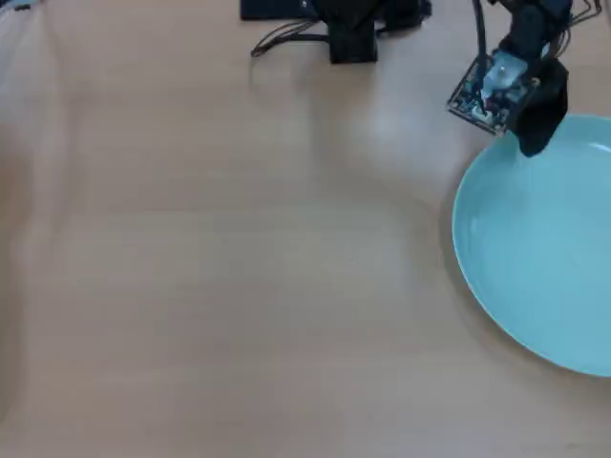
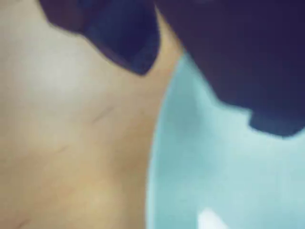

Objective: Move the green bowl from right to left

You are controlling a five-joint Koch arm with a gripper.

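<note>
- At right of overhead view: worktop (image 1: 239, 286), pale wood.
- Green bowl (image 1: 544, 248) at right edge, partly out of frame.
- Gripper (image 2: 209, 100) at the bowl's upper-left rim; jaws parted, one tip each side of the rim, gripping nothing.

The green bowl (image 1: 544, 258) is a large, shallow, round dish in glossy pale turquoise with a low raised rim. It lies flat and upright on the table (image 1: 239, 267) at the right edge of the overhead view, cut off by the frame on its right side. In the wrist view the green bowl (image 2: 214, 176) fills the lower right, blurred.
</note>
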